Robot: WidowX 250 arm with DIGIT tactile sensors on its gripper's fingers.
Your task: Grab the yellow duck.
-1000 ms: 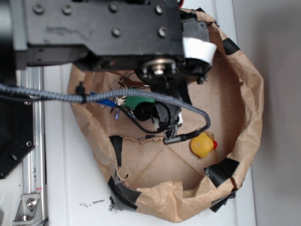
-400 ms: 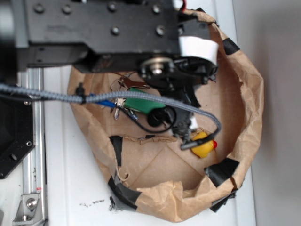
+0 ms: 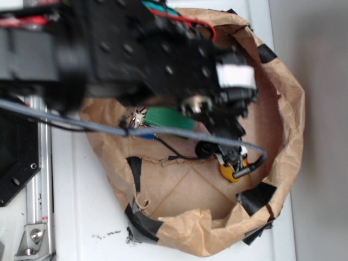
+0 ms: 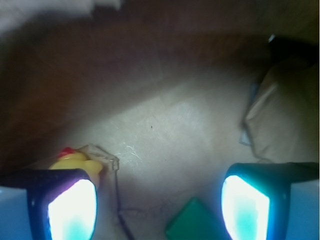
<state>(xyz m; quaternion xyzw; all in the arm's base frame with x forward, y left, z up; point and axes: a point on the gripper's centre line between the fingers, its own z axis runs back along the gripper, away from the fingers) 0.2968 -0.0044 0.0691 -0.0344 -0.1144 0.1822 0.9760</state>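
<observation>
The yellow duck point(image 3: 230, 171) lies on the floor of a brown paper bowl at its right side, mostly covered by the arm and a black cable. In the wrist view the yellow duck point(image 4: 75, 162) peeks out behind the left finger, red beak up. My gripper point(image 4: 159, 202) is open, jaws wide apart, with only bare paper and the corner of a green block point(image 4: 192, 225) between them. In the exterior view my gripper point(image 3: 235, 156) hangs right over the duck.
The green block point(image 3: 168, 118) lies in the bowl left of the duck, next to small metal pieces point(image 3: 138, 117). The paper bowl's crumpled wall point(image 3: 291, 117), patched with black tape point(image 3: 255, 197), rises close on the right. A grey cable point(image 3: 81, 125) crosses the bowl.
The arm has swung right and forward across the bowl. The gripper moved from near the green block to directly above the duck, now hiding most of it.
</observation>
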